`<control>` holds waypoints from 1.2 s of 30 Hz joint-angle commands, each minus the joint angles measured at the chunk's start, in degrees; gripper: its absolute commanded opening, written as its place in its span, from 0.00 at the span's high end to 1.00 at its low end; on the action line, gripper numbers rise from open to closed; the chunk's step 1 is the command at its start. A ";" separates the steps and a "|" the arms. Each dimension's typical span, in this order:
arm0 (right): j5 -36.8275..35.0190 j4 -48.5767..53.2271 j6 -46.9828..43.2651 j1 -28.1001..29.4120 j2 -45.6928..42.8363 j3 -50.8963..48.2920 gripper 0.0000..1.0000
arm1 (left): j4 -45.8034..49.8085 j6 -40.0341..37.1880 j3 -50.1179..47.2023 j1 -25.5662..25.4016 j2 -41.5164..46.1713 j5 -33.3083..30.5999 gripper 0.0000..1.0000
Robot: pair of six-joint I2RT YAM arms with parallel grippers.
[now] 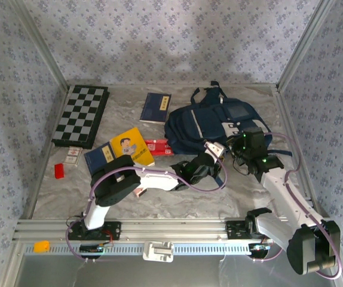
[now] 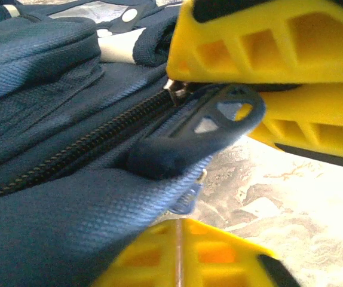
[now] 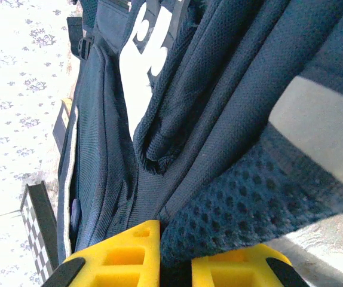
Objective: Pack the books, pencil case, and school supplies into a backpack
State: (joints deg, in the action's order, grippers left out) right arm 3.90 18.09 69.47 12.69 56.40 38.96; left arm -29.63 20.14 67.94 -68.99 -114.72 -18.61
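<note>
While I watch from far away, the blue backpack lies on the tabletop. My right hand is pinching the backpack's dark mesh cloth. My left hand sits at the backpack's zipper, and I cannot tell if it is pinching anything. The red pencil case and yellow book lie just beside the backpack. One navy book lies near it too.
</note>
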 commanded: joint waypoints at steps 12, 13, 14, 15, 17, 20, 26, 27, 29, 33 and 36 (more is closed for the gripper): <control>1.53 -2.26 2.57 2.48 -0.56 3.27 1.00 | 2.30 6.96 9.18 -0.77 -6.77 -15.53 0.47; 1.54 -2.19 2.63 2.45 -0.54 3.12 1.00 | 2.95 7.51 9.95 -0.65 -7.16 -17.30 0.48; 1.55 -2.25 2.68 2.44 -0.55 3.00 1.00 | 3.64 7.71 11.00 -0.46 -7.63 -18.25 0.51; 1.57 -2.26 2.66 2.51 -0.59 2.91 1.00 | 4.18 7.93 11.89 -0.38 -8.16 -19.10 0.53; 1.55 -2.36 2.80 2.66 -0.48 2.57 1.00 | 4.06 7.77 13.60 0.08 -9.08 -18.77 0.61; 1.82 -2.76 3.27 2.53 -0.42 1.75 1.00 | 0.57 4.85 13.71 0.17 -9.21 -16.65 0.75; 1.55 -2.57 2.13 2.18 0.00 2.33 1.00 | -0.33 2.28 10.91 0.36 -6.34 -15.00 1.00; 1.55 -2.36 1.78 1.89 0.04 2.47 1.00 | -0.38 1.76 9.93 0.36 -5.47 -14.71 1.00; 1.55 -1.36 0.99 1.22 -0.05 2.89 1.00 | 0.51 1.84 7.75 0.58 -3.59 -14.50 1.00; 2.20 -1.32 0.15 -0.67 -0.71 2.83 1.00 | 0.91 3.28 2.28 1.38 -0.11 -12.60 1.00; 2.41 -0.20 -1.21 -1.96 -0.81 3.31 1.00 | 1.78 4.47 -0.70 1.83 2.37 -11.37 1.00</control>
State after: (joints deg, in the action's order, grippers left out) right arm 7.79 18.39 71.11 13.02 56.73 39.46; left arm -29.15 24.40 69.95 -69.08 -116.71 -28.32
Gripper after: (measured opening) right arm 0.135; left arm 0.046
